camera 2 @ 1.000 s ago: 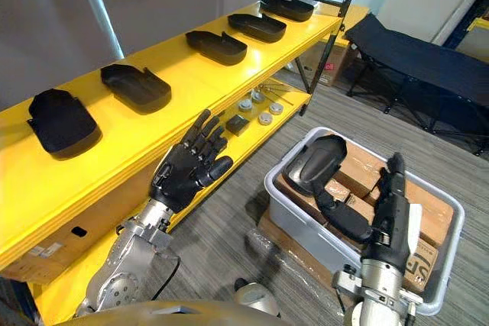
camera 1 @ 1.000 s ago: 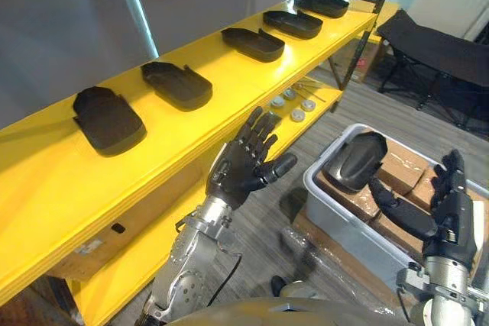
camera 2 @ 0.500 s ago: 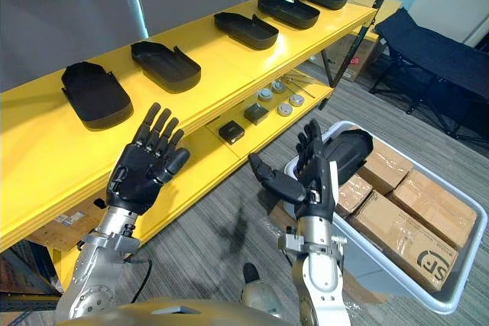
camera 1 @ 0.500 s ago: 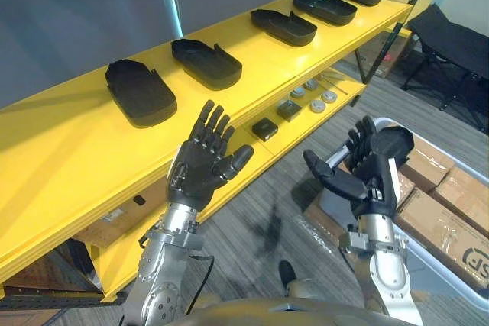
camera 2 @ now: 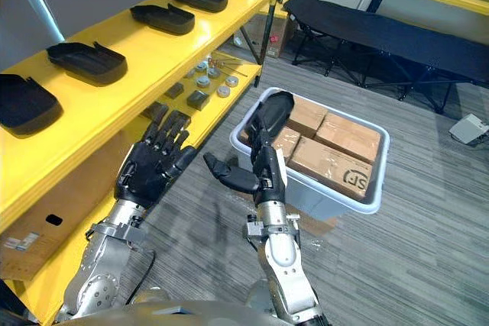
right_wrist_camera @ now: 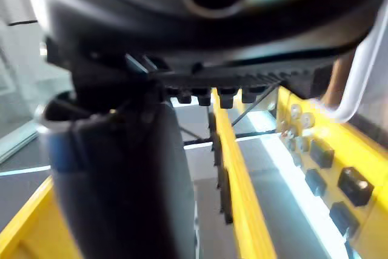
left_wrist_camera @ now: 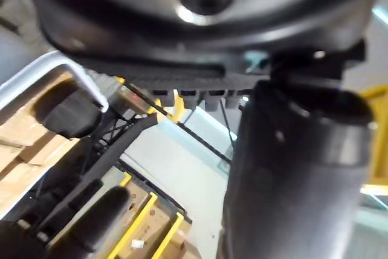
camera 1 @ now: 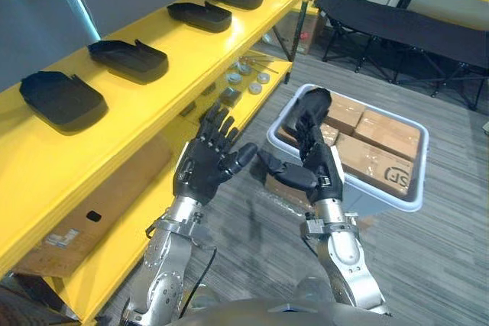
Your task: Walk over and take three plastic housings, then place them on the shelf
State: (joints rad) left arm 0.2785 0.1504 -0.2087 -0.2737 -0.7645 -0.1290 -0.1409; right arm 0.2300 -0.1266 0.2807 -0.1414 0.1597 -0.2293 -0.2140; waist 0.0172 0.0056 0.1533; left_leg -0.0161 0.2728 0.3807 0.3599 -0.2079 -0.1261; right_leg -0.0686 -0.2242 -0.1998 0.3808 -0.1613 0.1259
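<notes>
Several black plastic housings lie in a row on the top board of the yellow shelf (camera 1: 153, 104); the nearest are one (camera 1: 61, 99) and another (camera 1: 127, 59). One more black housing (camera 2: 273, 108) leans inside the grey bin (camera 2: 378, 181), on top of cardboard boxes. My left hand (camera 1: 205, 167) is raised in front of the shelf's edge, open and holding nothing. My right hand (camera 1: 309, 166) is raised beside it, between me and the bin, also open with straight fingers, thumb pointing towards the left hand. It partly covers the housing in the bin.
Small metal parts (camera 1: 244, 82) lie on the shelf's lower board. Brown boxes (camera 2: 332, 158) fill the bin. A black folding cot (camera 1: 397, 32) stands behind the bin. A dark upright post (camera 1: 306, 5) marks the shelf's far end. Grey floor lies to the right.
The whole view has swung, so the camera moved. My right hand has left the bin's side and come up beside my left hand. The housing stays in the bin.
</notes>
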